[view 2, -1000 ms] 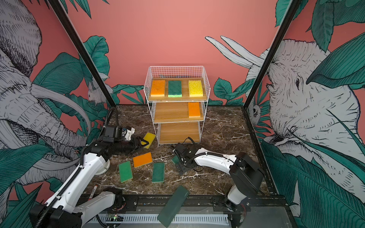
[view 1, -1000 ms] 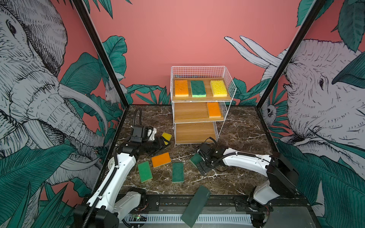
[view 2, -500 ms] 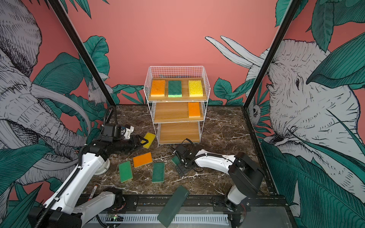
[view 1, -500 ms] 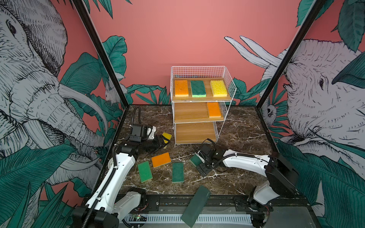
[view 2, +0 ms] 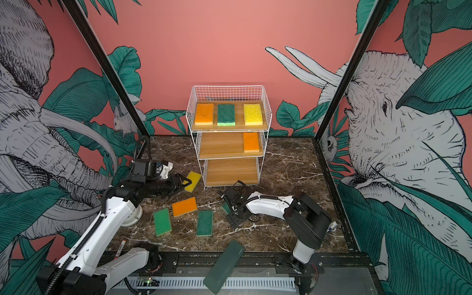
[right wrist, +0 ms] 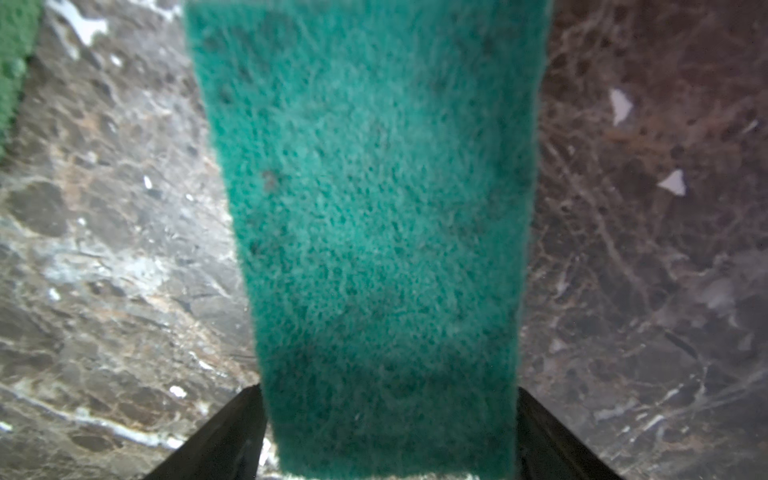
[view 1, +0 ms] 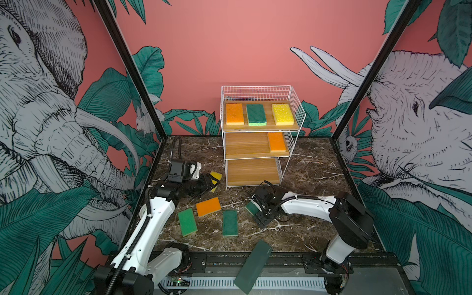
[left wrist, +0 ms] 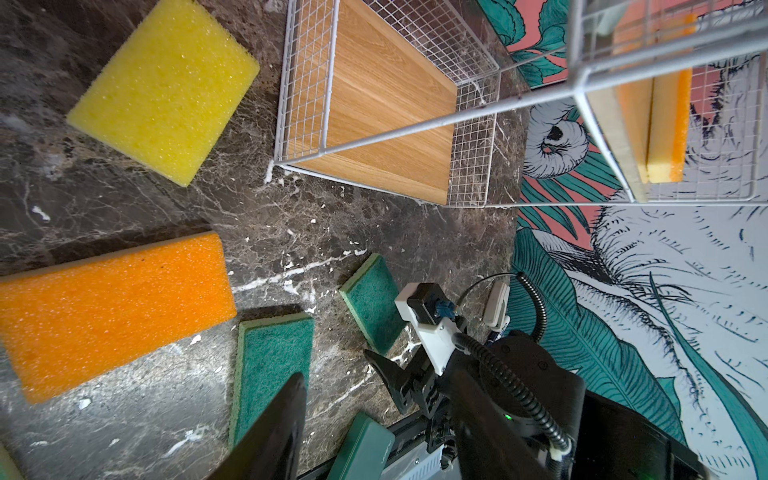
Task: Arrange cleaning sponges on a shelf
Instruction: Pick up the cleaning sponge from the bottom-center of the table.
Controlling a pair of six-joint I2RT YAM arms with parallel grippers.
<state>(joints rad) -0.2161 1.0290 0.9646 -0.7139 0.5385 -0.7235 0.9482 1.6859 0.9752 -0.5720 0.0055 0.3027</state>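
Shelf: white wire-grid shelf (view 1: 258, 132) at the back of the marble table (view 1: 311, 176), three stepped light-wood boards
Done: four sponges shelved; on the top board an orange sponge (view 1: 234, 114), a dark green sponge (view 1: 256, 115) and a yellow sponge (view 1: 282, 114) lie side by side, apart; on the middle board a second orange sponge (view 1: 276, 142) lies against the right-hand wire wall
Left: five sponges on the table; the lowest board is bare and most of the middle board is free, so the job looks a little under half done
On the table: a yellow sponge (view 2: 193, 181) just beside the shelf's foot, an orange one (view 2: 184, 206), a lighter green one (view 2: 162, 221), a dark green one (view 2: 204, 223), and a fifth green sponge (right wrist: 374, 208) under the right arm
Right gripper (view 1: 258, 212): low over the fifth green sponge, one finger at each long side; jaws wide, pads at or near its edges, so whether they already pinch cannot be told
Left gripper (view 2: 184, 184): partly spread and empty, hovering at the near edge of the yellow table sponge
Materials: sponges are flat rectangular pads, coarse open-pored foam in yellow and orange, fuzzy fibrous scouring felt on the green ones over a paler foam layer
Other: a longer dark green slab (view 1: 252, 270) leans over the front rail, not a sponge
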